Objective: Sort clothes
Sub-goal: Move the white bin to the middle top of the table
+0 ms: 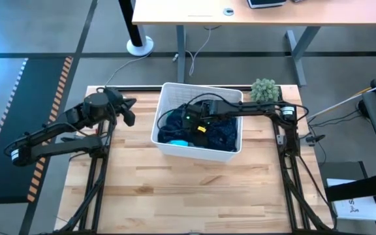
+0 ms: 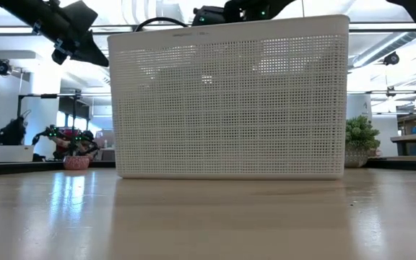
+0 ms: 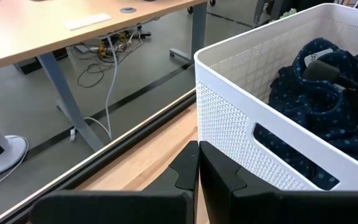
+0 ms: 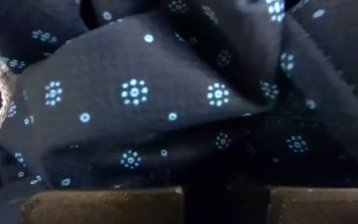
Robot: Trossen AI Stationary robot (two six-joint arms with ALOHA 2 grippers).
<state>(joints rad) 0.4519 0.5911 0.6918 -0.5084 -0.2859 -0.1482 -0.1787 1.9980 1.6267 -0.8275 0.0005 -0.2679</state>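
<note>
Presently the right gripper (image 1: 189,124) is down inside the white basket (image 1: 224,155), buried among the clothes (image 1: 224,132); the basket stands near the middle of the table (image 1: 188,196), toward its far edge, with a small green plant (image 1: 264,90) just beside its far right corner.

Risks, as judgement only:
- the garments lie in one tangled heap: navy dotted fabric (image 4: 166,93) on top, a light blue piece (image 1: 180,141) showing at the near side; a lift could drag several items at once, because the folds overlap;
- the basket looks light; a snagged cloth could tip or slide it toward the table edge;
- a pull toward the far right corner could knock the plant;
- the right wrist view is filled with fabric, so the arm has little sight of what it catches.

Jaws:
- right: fingers pressed together; in the wrist view the navy dotted fabric lies right against their tips; whether a fold is pinched between them cannot be told;
- left gripper (image 3: 197,163): fingers pressed together, holding nothing; it hangs over the table's far left part, just beside the basket's left wall, not touching it.

No garment lies outside the basket yet; sorting looks barely begun.
</note>
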